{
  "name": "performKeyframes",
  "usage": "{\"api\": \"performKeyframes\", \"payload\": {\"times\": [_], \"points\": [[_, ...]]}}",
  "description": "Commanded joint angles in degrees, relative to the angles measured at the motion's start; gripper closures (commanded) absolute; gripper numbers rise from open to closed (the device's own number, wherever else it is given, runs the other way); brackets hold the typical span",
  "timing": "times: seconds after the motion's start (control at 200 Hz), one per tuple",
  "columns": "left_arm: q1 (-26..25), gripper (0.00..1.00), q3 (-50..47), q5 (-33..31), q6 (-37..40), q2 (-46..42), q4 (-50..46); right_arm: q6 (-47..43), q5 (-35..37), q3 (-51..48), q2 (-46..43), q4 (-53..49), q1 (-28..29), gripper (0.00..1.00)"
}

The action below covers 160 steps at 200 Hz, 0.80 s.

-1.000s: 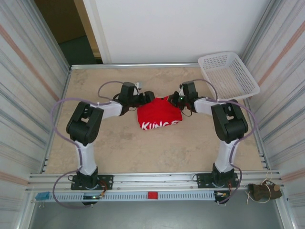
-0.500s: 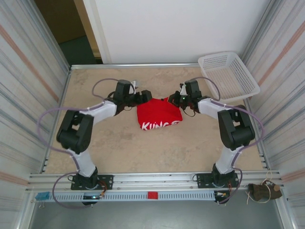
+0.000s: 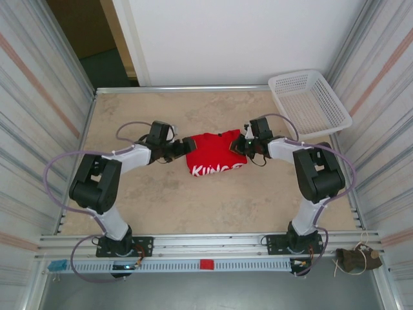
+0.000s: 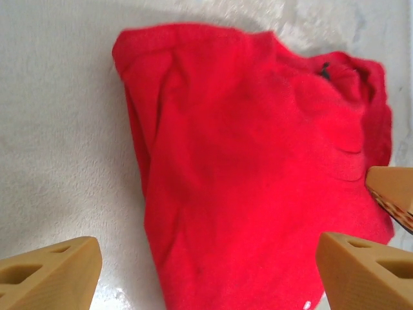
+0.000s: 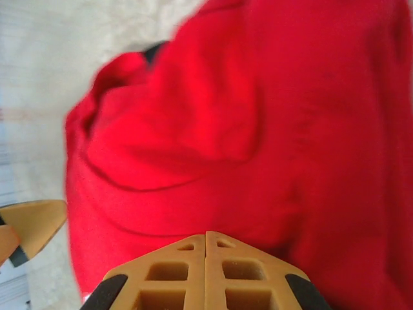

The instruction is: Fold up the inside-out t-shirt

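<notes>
One red t-shirt, white "KUNG" lettering, lies folded on the desk; left hand open, right hand closed.

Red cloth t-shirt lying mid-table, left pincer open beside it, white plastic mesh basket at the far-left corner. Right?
One thing is off. The white plastic mesh basket sits at the far-right corner of the beige table, not the far-left; the top external view shows it. The rest holds: the red cloth t-shirt lies mid-table and the left pincer is open beside it.
</notes>
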Motion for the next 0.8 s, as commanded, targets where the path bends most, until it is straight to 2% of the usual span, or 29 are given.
{"api": "performKeyframes", "payload": {"times": [0.0,0.306,0.436,0.541,0.631,0.666,0.746,0.797], "points": [[-0.96,0.13,2.82,1.81,-0.71,2.73,-0.60,-1.01,1.17,-1.64,1.99,-0.05,-1.28,1.00],[-6.15,0.13,7.79,4.99,-1.85,9.63,3.07,0.76,1.69,-4.54,2.74,1.76,-2.13,1.00],[-7.70,0.19,7.48,7.33,-3.26,9.90,6.62,1.02,1.55,-4.64,2.95,2.04,-2.13,1.00],[-7.67,0.43,6.30,6.85,-3.79,8.39,7.66,1.29,0.74,-4.34,2.63,2.17,-2.13,1.00],[-6.13,0.83,6.70,3.76,-2.26,5.56,3.30,0.99,-0.71,-3.77,-0.21,1.29,-2.13,1.00],[-4.92,0.94,8.09,2.59,-0.74,4.63,-0.89,0.86,-1.20,-3.51,-2.17,0.38,-2.19,1.00],[-1.39,0.97,13.51,0.84,5.14,3.74,-13.00,-0.02,-2.11,-2.93,-7.92,-2.32,-2.01,0.95],[0.75,0.98,18.03,-2.01,10.08,3.93,-22.21,-0.80,-2.29,-2.63,-11.81,-5.16,-1.97,0.84]]}}
